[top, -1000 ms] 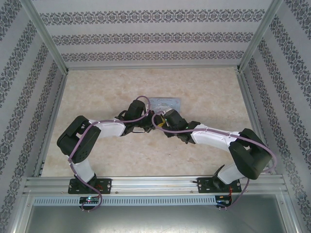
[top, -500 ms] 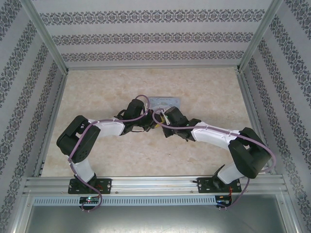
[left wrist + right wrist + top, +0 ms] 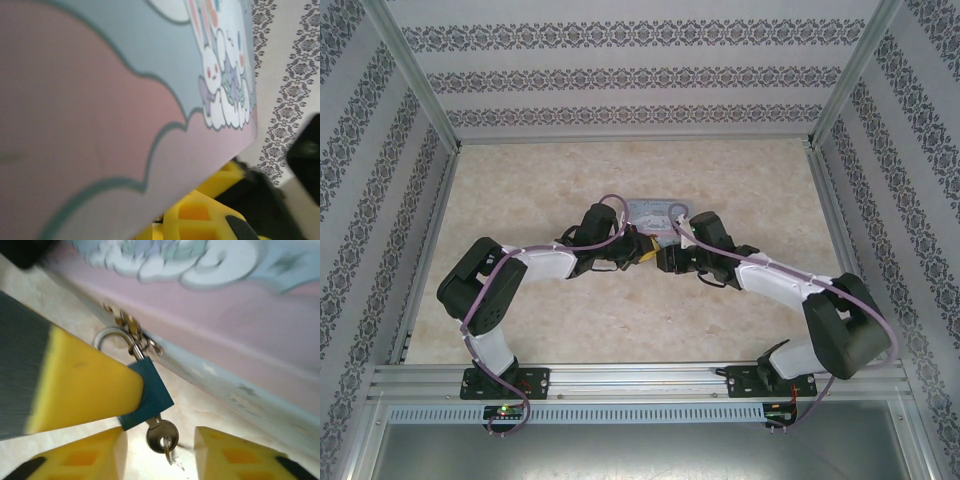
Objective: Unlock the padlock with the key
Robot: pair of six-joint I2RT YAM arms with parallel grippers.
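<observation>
- Two robot arms meet at the middle of the surface (image 3: 520,190), on the near side of a pale blue cartoon tin (image 3: 660,210).
- Dark blue-green padlock (image 3: 152,395) hangs at the tin's clasp, with its silver shackle looped through.
- Key (image 3: 162,432) sits in the keyhole at the padlock's near end, and a small ring dangles from its head.
- Left claw (image 3: 638,250) is closed. One yellow finger (image 3: 80,385) lies over the padlock's left side, apparently pinching it.
- Right claw (image 3: 159,460) stands apart, with a finger on either side of the key head and neither touching it.
- Key insertion looks done. Whether the shackle has sprung free cannot be told, so gripping and turning the key probably remain.
</observation>
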